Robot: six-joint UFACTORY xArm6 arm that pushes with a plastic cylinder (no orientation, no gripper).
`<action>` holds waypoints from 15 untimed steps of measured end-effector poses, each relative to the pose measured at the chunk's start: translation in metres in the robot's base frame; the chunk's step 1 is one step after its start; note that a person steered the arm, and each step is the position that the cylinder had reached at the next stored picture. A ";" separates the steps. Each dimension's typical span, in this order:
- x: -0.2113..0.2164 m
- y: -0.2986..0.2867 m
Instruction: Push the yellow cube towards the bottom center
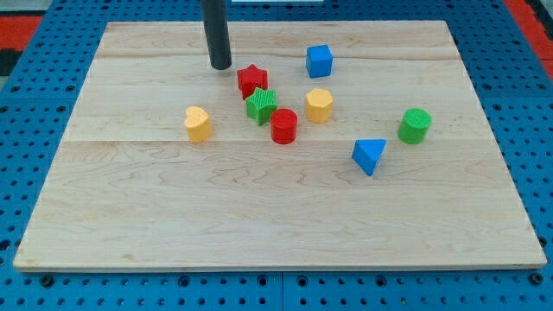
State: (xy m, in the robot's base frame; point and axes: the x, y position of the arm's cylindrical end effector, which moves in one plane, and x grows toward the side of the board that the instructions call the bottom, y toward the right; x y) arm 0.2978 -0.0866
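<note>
Two yellow blocks lie on the wooden board (130, 199). One is a yellow heart (198, 123) at the view's left of centre. The other is a yellow block (318, 104) with several flat sides, near the middle, right of the red cylinder (283, 126). No clear yellow cube shows. My tip (221, 66) rests on the board near the view's top, just left of the red star (252, 80) and above the yellow heart, touching no block.
A green star (261, 106) sits between the red star and the red cylinder. A blue cube (319, 61) lies near the view's top, a blue triangle (369, 155) right of centre, a green cylinder (415, 126) at the view's right.
</note>
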 end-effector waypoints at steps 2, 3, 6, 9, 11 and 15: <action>0.026 -0.007; 0.032 -0.029; 0.072 -0.047; 0.099 -0.023; 0.109 -0.057; 0.161 -0.039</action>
State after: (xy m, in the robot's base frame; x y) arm 0.4587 -0.1253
